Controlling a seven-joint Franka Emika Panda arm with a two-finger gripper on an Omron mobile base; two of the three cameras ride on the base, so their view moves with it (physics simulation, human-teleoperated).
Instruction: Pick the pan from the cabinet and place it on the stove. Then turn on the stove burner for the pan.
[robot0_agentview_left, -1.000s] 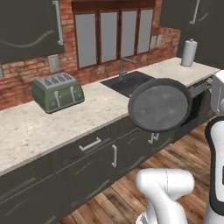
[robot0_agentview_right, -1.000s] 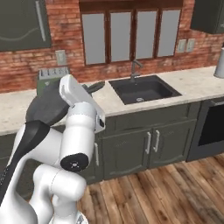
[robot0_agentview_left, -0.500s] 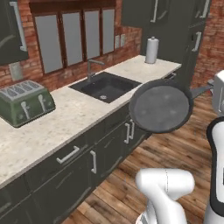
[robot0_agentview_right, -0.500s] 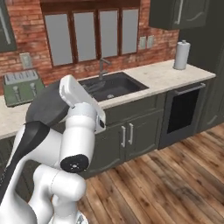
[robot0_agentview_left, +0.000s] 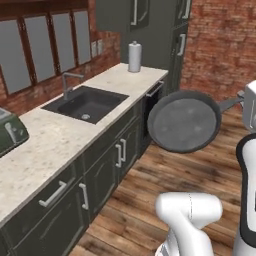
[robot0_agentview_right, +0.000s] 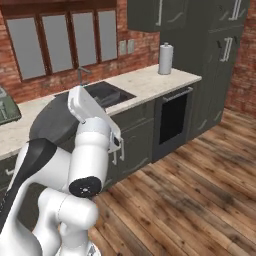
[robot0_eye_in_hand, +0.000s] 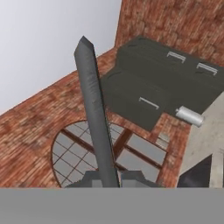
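Observation:
The pan (robot0_agentview_left: 184, 122), round, shallow and dark grey, hangs in the air in front of the counter, its face tilted toward the left base view. Its thin handle (robot0_agentview_left: 231, 104) runs right to my hand at the frame's edge. From the right base view, the pan (robot0_agentview_right: 50, 122) shows partly behind my white arm. In the hand view my gripper (robot0_eye_in_hand: 109, 178) is shut on the pan's handle (robot0_eye_in_hand: 94, 113), which rises straight up between the fingertips (robot0_eye_in_hand: 131, 178). The stove is out of view.
The pale stone counter (robot0_agentview_left: 45, 145) carries a black sink (robot0_agentview_left: 85, 102), a green toaster (robot0_agentview_left: 7, 132) at the far left and a paper towel roll (robot0_agentview_left: 134, 56). A black appliance front (robot0_agentview_right: 172, 120) sits under the counter's end, beside tall dark cabinets (robot0_agentview_right: 222, 60). Arched-door wall cabinets (robot0_agentview_right: 157, 15) hang above. Wood floor (robot0_agentview_right: 200, 190) lies open to the right.
The whole picture has slid left: the camera turned to the right. The toaster went to the left edge, the paper towel and tall cabinets came in. The pan stays gripped.

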